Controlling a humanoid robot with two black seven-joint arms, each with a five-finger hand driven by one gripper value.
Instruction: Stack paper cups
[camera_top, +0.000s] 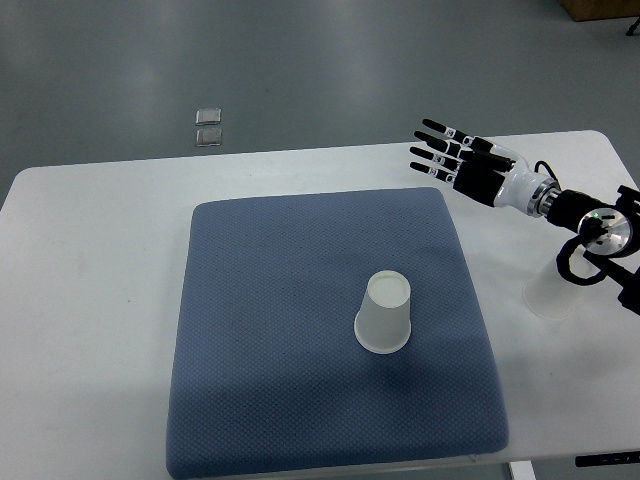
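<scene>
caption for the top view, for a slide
Right hand open above the table; inverted paper cup on blue mat.

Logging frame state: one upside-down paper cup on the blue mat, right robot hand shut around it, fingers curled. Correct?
Not quite. The right robot hand isn't shut on the paper cup: the top view shows it well apart from the cup, above the far right corner of the blue mat, fingers spread and holding nothing. The rest holds: the cup stands upside down on the mat.
</scene>
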